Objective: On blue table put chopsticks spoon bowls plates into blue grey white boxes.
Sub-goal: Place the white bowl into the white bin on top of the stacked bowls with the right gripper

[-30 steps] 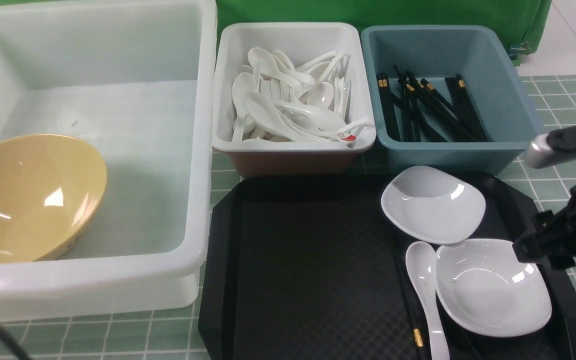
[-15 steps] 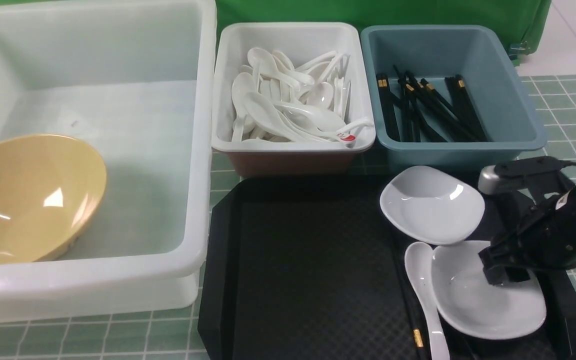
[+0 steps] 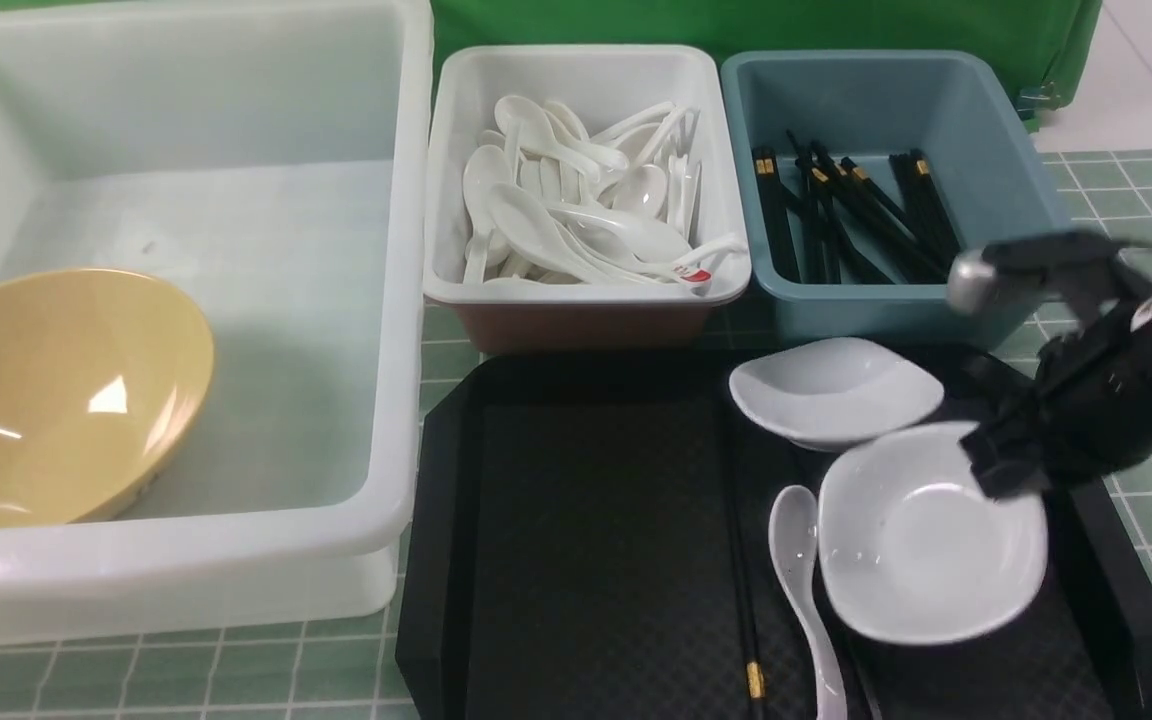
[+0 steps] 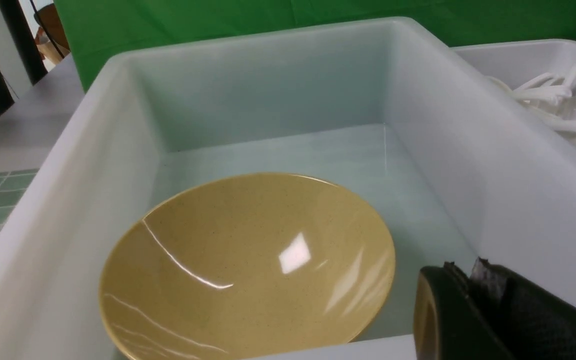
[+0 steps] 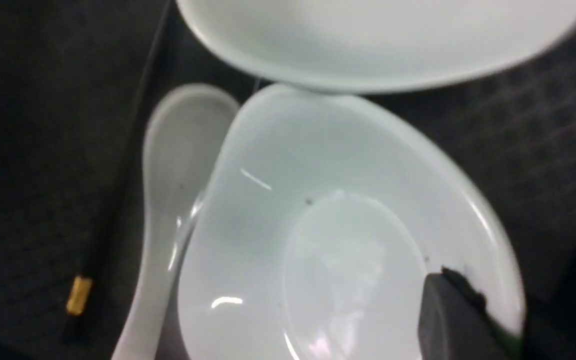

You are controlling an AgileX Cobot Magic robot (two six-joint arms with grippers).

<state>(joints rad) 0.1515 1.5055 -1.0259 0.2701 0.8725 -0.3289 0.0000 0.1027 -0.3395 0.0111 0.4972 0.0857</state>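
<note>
My right gripper (image 3: 1006, 465) is shut on the right rim of the near white plate (image 3: 921, 545), which rests on the black tray; in the right wrist view one finger lies inside this plate (image 5: 328, 240). The second plate (image 3: 831, 390) rests behind it, its edge touching. A white spoon (image 3: 801, 570) lies against the held plate's left side, with a black chopstick (image 3: 744, 600) beside it. The yellow bowl (image 3: 46, 400) leans inside the large white box (image 3: 406, 300). My left gripper (image 4: 468, 267) is shut and empty above that box's near rim.
The black tray (image 3: 586, 520) lies on the tiled table (image 3: 1136, 190). Behind it stand a small white box (image 3: 576, 70) holding several spoons and a blue-grey box (image 3: 1036, 200) holding several chopsticks. The right arm reaches in over the tray's right edge.
My right gripper reached in over the near plate, shut on its rim and nudged it to the left. The spoon and far plate shifted left; a chopstick shifted too.
</note>
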